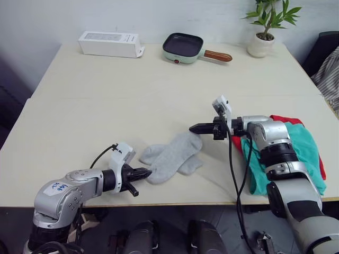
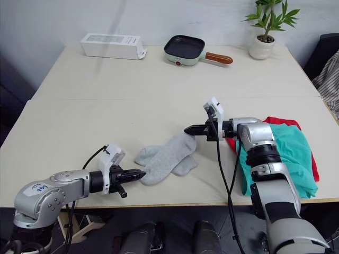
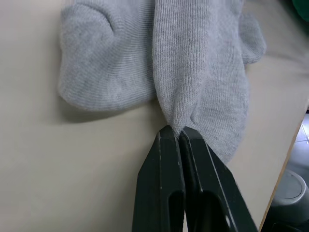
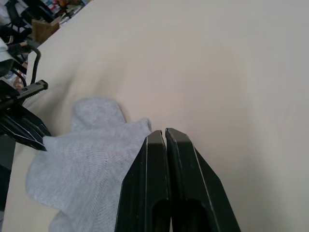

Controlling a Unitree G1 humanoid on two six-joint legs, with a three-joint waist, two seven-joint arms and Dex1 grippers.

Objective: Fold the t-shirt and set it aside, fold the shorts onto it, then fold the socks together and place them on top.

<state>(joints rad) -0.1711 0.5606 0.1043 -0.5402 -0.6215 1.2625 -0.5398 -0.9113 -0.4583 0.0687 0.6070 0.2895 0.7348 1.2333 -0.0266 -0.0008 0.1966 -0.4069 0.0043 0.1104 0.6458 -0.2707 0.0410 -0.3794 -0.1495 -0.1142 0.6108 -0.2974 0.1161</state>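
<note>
two pincers [image 1: 144,172] [image 1: 194,128] at the socks' [image 1: 172,156] ends

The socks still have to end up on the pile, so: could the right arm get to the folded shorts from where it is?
Probably yes. The shorts lie right beside the right gripper, under its own arm, atop the t-shirt, with nothing on them; that gripper is shut at the socks.
</note>
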